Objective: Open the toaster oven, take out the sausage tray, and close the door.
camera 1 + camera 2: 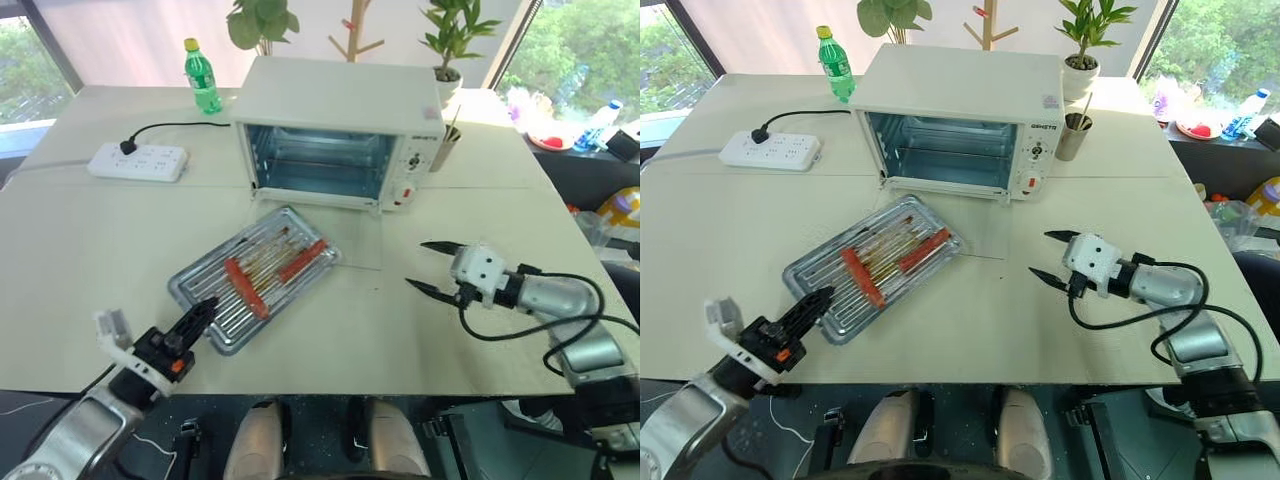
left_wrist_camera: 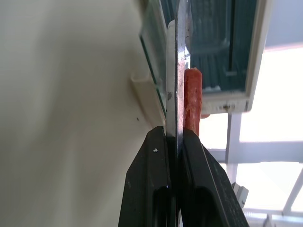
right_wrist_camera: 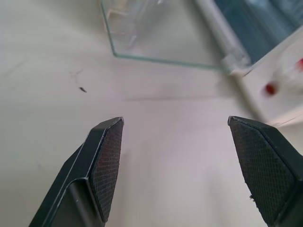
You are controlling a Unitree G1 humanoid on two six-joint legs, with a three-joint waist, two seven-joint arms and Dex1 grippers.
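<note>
Left gripper (image 1: 205, 312) pinches the ridged silver sausage tray (image 1: 255, 275) rim near the table's (image 1: 90, 250) front edge, carrying it out; right gripper (image 1: 428, 267) gapes wide, empty, ready for the door

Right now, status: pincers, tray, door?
Left pincer shut on sausage tray rim, tray held above table. Right pincer open, empty. Door down flat, tray's far end still over it.

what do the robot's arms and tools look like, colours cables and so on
Both arms are silver-grey metal with black joints. The left tool has two black fingers on a black block with an orange patch and a white bracket. The right tool has black pointed fingers with cross-hatched pads on a white block, with a black cable looping behind.
</note>
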